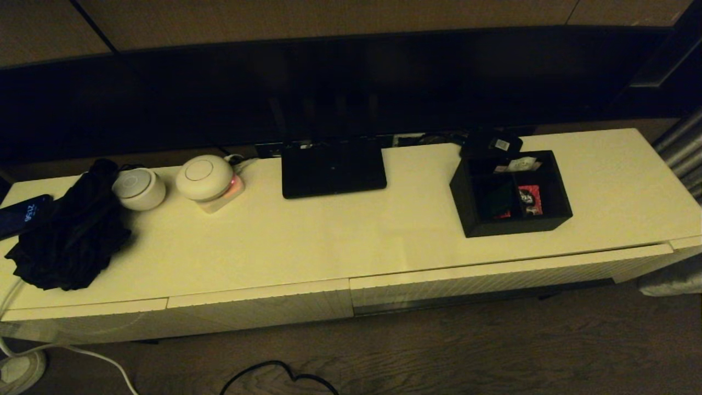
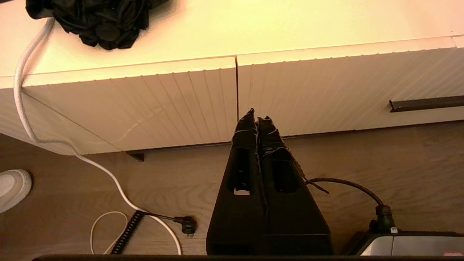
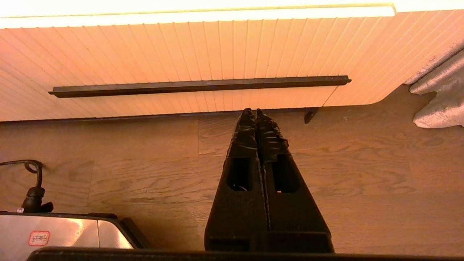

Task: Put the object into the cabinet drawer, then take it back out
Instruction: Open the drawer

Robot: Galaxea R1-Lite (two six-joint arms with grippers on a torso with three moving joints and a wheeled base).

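Observation:
The black square organiser box (image 1: 510,192) stands on the right part of the cream cabinet top (image 1: 329,241), with red and white packets between its dividers. Below it, the wide ribbed drawer front (image 1: 493,281) shows none of its interior; its dark handle bar (image 3: 199,85) runs along it. My right gripper (image 3: 252,111) is shut and empty, low over the wooden floor in front of that drawer (image 3: 217,47). My left gripper (image 2: 256,116) is also shut and empty, before the seam between the two ribbed panels left of the drawer (image 2: 326,90). Neither arm appears in the head view.
On the cabinet top are a flat black router (image 1: 333,167), a small black device with a white label (image 1: 491,144), two white round gadgets (image 1: 204,176), a black cloth heap (image 1: 71,236) and a phone (image 1: 22,214). Cables (image 2: 119,188) lie on the floor. Grey fabric (image 3: 438,98) hangs right of the cabinet.

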